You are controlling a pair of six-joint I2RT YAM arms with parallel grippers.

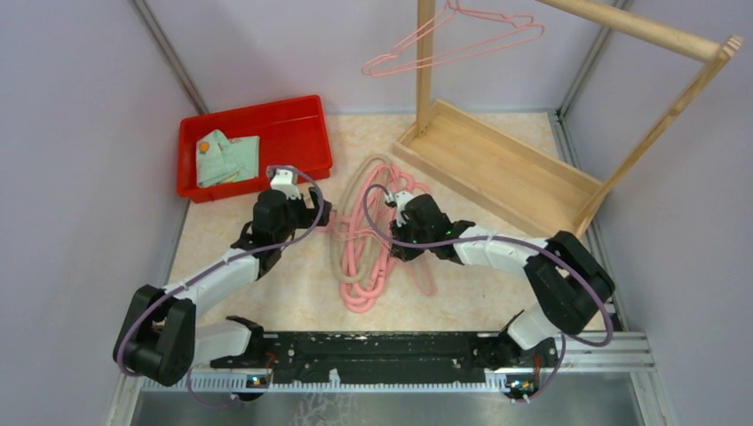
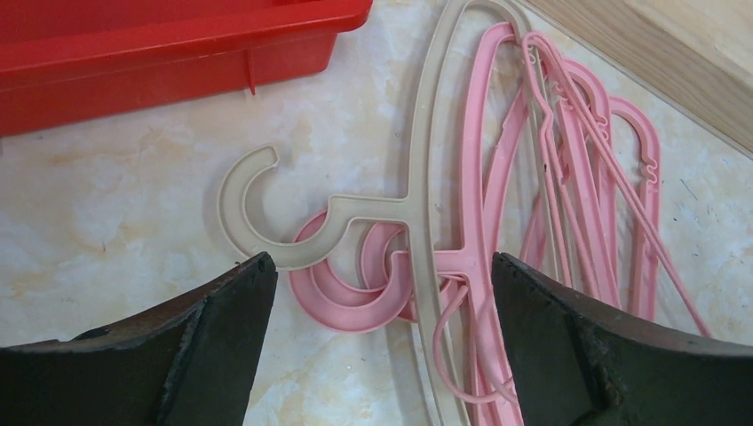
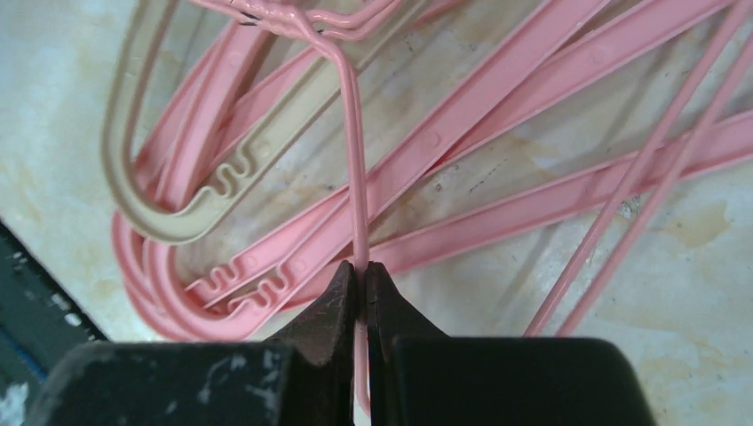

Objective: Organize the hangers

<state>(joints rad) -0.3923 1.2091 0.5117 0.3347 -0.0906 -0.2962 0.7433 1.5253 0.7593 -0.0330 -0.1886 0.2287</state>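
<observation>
A wooden rack (image 1: pixel 497 164) fills the upper right of the overhead view, its top cut off by the frame edge. A thin pink wire hanger (image 1: pixel 462 40) hangs from its rail. At upper left, a red bin (image 1: pixel 302 120) holds a folded pale green cloth (image 1: pixel 226 158).

The remaining hangers (image 1: pixel 373 257), mostly pink, lie in a tangled pile at the centre of the marbled desk (image 1: pixel 302 297), between the left arm (image 1: pixel 222 275) and the right arm (image 1: pixel 497 248).

From above, the grip of either arm is hard to make out; the wrist cameras settle it. The left arm's jaws stand spread wide and released, low in the frame, on either side of the hook of a beige hanger (image 2: pixel 426 177) that lies over pink hooks. The right arm's jaws are clenched on a single pink wire (image 3: pixel 353 160) rising from the pile. Where that wire ends is cut off at the top of the frame.
</observation>
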